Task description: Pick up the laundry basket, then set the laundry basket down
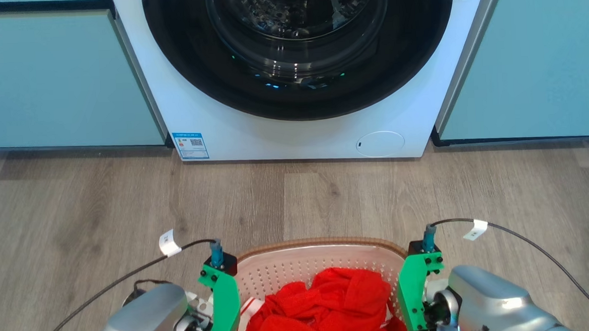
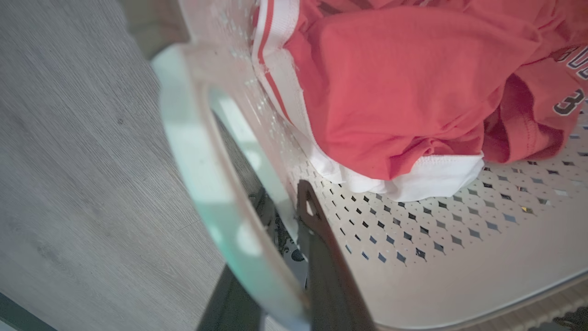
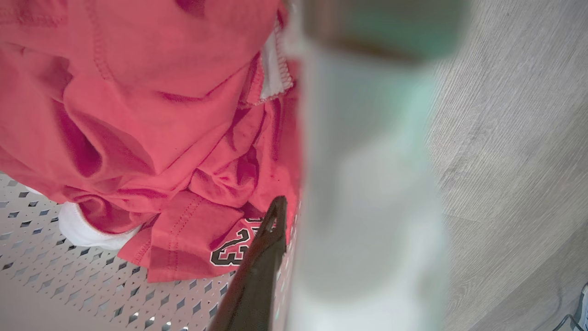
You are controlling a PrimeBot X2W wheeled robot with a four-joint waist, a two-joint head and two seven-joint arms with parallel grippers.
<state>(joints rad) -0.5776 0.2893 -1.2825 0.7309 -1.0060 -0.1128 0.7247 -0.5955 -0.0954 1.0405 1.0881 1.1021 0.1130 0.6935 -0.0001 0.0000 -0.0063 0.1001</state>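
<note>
Left claw point(image 2: 275, 248): two long dark fingers point(image 2: 321, 262) straddle the basket's white side handle point(image 2: 202, 174), one inside against the perforated wall, one outside. Both touch the handle, so it looks pinched. Right claw point(image 3: 321, 220): one dark finger point(image 3: 268, 257) inside the basket, just beside the blurred white handle point(image 3: 367, 184). The other finger is hidden, so can't tell if it's clamped or spread. Head view: green wrist brackets point(image 1: 223, 298) point(image 1: 414, 289) sit tight on both sides of the basket.

Rounded-rectangular white perforated plastic laundry basket with brown woven-look rim point(image 1: 322, 243) sits at the bottom centre between the two arms, well short of the washer. Can't tell whether it is on the floor or lifted. Inside: crumpled red fabric garment point(image 1: 330, 303) with black-and-white number print point(image 3: 234, 248), and white cloth point(image 2: 436, 179) under it.

Grey wood-look plank floor point(image 1: 127, 212) ahead. Beyond: white front-load washing machine point(image 1: 298, 140), round dark glass door point(image 1: 299, 46) closed, blue label sticker point(image 1: 190, 145) low on its left. Pale teal cabinet fronts on both sides point(image 1: 47, 82) point(image 1: 543, 60).
</note>
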